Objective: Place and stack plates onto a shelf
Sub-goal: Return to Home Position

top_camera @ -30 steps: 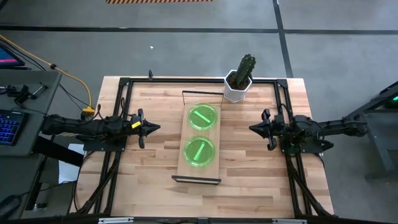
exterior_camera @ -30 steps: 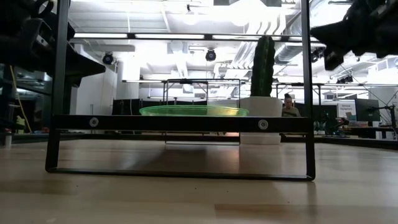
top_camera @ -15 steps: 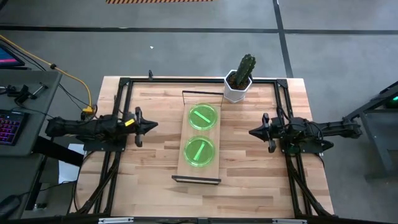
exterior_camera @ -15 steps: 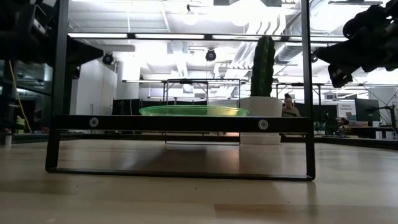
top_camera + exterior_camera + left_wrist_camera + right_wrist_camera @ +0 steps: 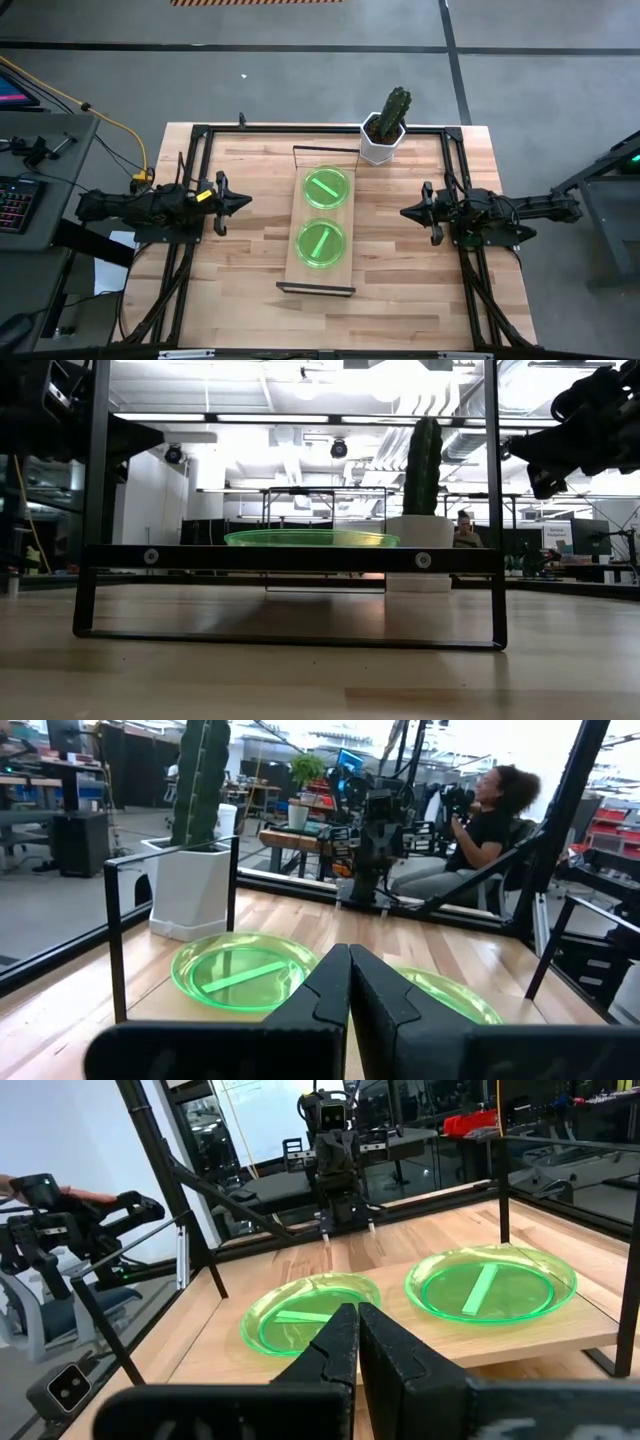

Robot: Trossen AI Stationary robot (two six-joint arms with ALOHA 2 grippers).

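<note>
The shelf (image 5: 322,214) is a light-wood board with black end frames, standing mid-table; its near end frame fills the low view (image 5: 290,558). Two green plates lie flat on it, one toward the far end (image 5: 327,187) and one toward the near end (image 5: 320,243); whether others lie under them I cannot tell. My left gripper (image 5: 249,203) hovers shut to the left of the shelf, fingertips together in its wrist view (image 5: 349,958). My right gripper (image 5: 403,211) hovers shut to its right (image 5: 357,1315). Both point at the shelf and hold nothing.
A cactus in a white pot (image 5: 385,131) stands at the table's far edge beside the shelf's far end. Black frame rails (image 5: 196,150) run along the table's sides. A seated person (image 5: 490,820) shows beyond the table. Bare tabletop lies on both sides of the shelf.
My left gripper has risen slightly. My right gripper has come down a little, then held still. Both stayed shut. The plates and shelf have not moved.
</note>
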